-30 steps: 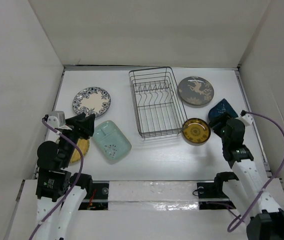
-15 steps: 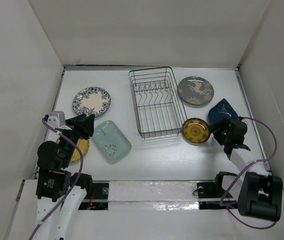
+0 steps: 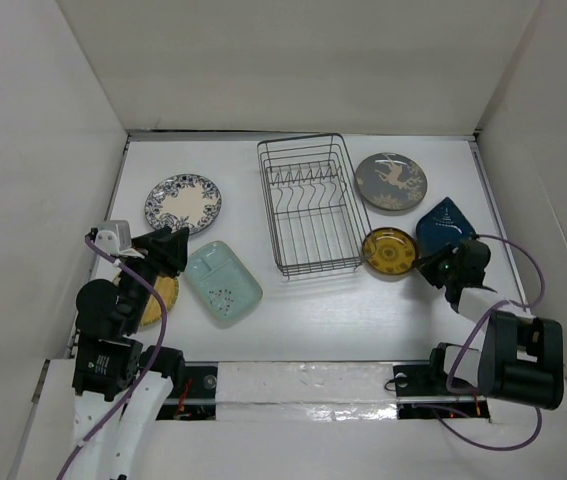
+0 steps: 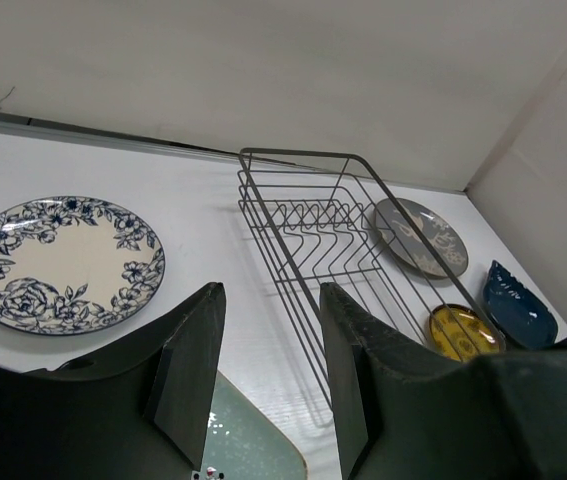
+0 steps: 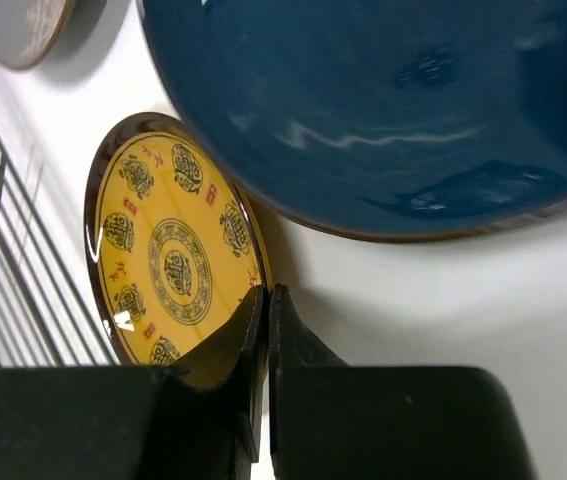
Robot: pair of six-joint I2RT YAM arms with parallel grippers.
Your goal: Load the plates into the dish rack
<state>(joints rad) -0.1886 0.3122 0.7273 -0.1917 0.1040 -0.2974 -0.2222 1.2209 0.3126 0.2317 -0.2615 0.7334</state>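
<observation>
The small yellow plate [image 5: 168,265] is caught by its rim, and the right pincer [image 5: 266,300] has squeezed down narrow on it, fingers almost meeting with the plate's brown edge pinched between them. From the wrist camera, the plate's patterned face spreads up and to the left of the fingertips. The dark blue dish [image 5: 383,110] fills the space above and to their right, its edge just beside the plate. Past the plate, further left of the pincer, run the thin wires of the dish rack [image 3: 308,205], close to the plate's far rim; whether they touch, I cannot tell. The rack sits with nothing in it. Beyond the yellow plate, well ahead of the right pincer, the dark grey plate [image 3: 391,181] lies flat on the table [image 3: 343,310], just beside the rack's right side. Over to the other arm: the left pincer [image 4: 268,370] hangs wide, nothing between its fingers. The floral plate [image 4: 61,262] lies ahead and to its left, the rack ahead and to its right, and the mint-green plate [image 3: 223,280] lies just under and beside its tips. A second yellow plate [image 3: 160,297] peeks out from behind the left arm, nearer the base than the pincer.
</observation>
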